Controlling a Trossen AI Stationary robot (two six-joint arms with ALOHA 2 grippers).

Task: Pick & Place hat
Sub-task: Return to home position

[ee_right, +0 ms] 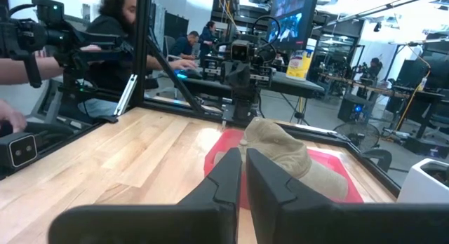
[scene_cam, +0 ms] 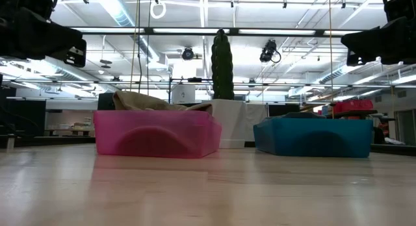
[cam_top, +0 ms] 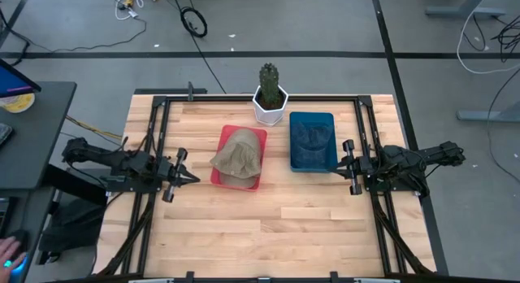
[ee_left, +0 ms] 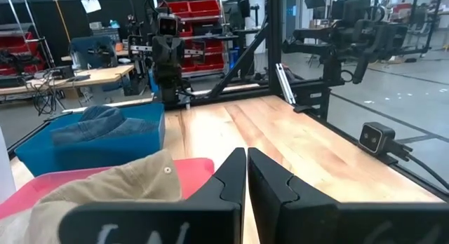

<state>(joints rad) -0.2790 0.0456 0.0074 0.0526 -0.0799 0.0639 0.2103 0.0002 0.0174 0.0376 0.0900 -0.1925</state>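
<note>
A tan hat lies crumpled in a red bin at the table's middle; its crown shows above the bin wall in the low view and in both wrist views. A blue bin to the right holds dark blue cloth. My left gripper hovers shut at the table's left, pointing at the red bin. My right gripper hovers shut at the table's right, beside the blue bin.
A potted cactus in a white pot stands at the far edge behind the two bins. Bare wood stretches across the near half of the table. People sit at desks beyond the table; a hand shows at the left.
</note>
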